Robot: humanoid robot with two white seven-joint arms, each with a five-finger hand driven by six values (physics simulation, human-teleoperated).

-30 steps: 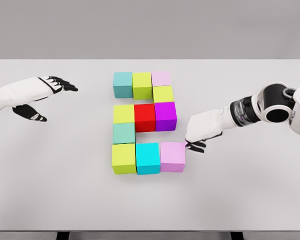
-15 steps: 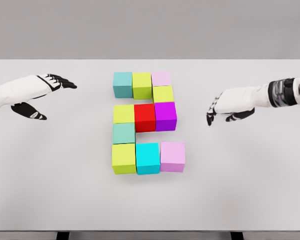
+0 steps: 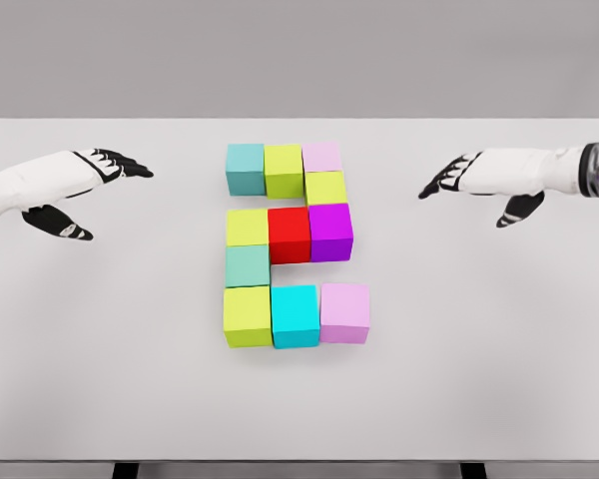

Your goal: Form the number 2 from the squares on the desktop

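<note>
Over the right side of the tabletop [image 3: 100,379]: right hand [image 3: 479,182], fingers spread, holding nothing. Left hand [image 3: 75,190] likewise spread, far left. Blocks [image 3: 290,244] lie centred between, well apart from both, forming a 2. Step: apparently finished; next move, if any, closing the bottom pink block's [image 3: 345,312] slight gap. Both forearms cut off by frame edges.

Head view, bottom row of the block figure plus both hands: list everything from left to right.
left hand → yellow-green block → cyan block → pink block → right hand
</note>
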